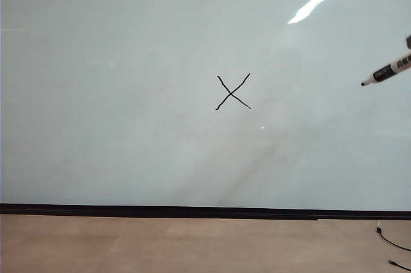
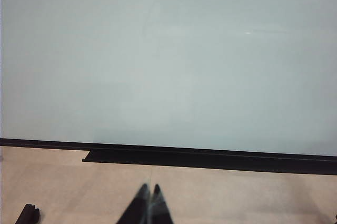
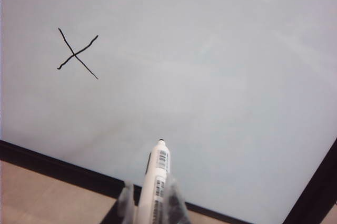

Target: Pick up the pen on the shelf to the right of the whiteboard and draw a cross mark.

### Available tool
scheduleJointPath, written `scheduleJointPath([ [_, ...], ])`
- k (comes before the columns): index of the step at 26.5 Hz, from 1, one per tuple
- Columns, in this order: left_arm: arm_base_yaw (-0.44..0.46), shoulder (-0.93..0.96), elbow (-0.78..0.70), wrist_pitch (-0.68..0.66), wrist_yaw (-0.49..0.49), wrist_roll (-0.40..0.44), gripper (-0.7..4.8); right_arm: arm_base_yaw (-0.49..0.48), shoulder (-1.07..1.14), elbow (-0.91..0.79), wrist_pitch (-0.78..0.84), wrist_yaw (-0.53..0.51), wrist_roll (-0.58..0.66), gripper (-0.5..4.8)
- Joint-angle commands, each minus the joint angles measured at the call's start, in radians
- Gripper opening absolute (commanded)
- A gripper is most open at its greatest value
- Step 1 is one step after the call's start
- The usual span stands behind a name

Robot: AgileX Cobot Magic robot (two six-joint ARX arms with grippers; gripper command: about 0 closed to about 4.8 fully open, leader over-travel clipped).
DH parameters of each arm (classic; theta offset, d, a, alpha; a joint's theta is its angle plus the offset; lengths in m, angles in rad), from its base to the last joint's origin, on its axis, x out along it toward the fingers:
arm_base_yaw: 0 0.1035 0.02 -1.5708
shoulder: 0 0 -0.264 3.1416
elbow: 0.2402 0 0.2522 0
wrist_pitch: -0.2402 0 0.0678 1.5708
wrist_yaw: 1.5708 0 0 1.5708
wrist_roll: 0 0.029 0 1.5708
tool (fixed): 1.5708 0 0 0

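Nearest the right wrist camera, the right tool (image 3: 147, 203) is clamped on the pen (image 3: 157, 179), whose black tip points toward the whiteboard (image 3: 210, 76) without touching it (in the exterior view the pen (image 1: 389, 70) juts in from the right edge, well apart from the mark). The left tool (image 2: 149, 203) hangs low over the tan floor (image 2: 237, 192), its fingers together. Farther off, the cross mark (image 1: 232, 92) sits near the middle of the whiteboard.
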Motion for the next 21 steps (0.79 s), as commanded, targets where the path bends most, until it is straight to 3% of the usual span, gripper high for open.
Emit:
scheduleJointPath([
  [1, 0.0, 0.0, 0.003, 0.005, 0.003, 0.004, -0.05, 0.001, -0.039, -0.009, -0.018, 0.004, 0.017, -0.06],
  [15, 0.0, 0.0, 0.003, 0.005, 0.003, 0.005, -0.05, -0.005, -0.197, -0.036, -0.202, 0.004, 0.047, -0.06],
  [21, 0.0, 0.0, 0.003, 0.005, 0.003, 0.005, -0.04, -0.114, -0.319, -0.036, -0.316, -0.037, 0.044, -0.06],
])
